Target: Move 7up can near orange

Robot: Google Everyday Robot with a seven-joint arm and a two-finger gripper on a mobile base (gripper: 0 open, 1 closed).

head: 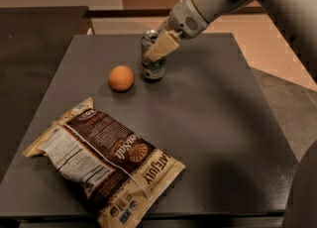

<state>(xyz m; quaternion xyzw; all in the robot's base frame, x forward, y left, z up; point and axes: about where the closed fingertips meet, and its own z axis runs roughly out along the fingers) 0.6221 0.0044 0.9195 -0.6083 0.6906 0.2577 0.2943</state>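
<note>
The 7up can (153, 68) stands upright on the dark grey table (213, 108), just right of the orange (121, 78), a narrow gap between them. My gripper (157, 48) comes in from the upper right and is shut on the can's upper half; one cream finger (162, 47) lies across the can's front, the other is hidden behind it. The can's pull-tab top (149, 34) shows above the finger. The orange sits on the table by itself, left of centre.
A large brown-and-cream snack bag (104, 160) lies flat at the front left of the table. A darker counter (34, 48) adjoins the table on the left. The floor (287, 93) lies beyond the right edge.
</note>
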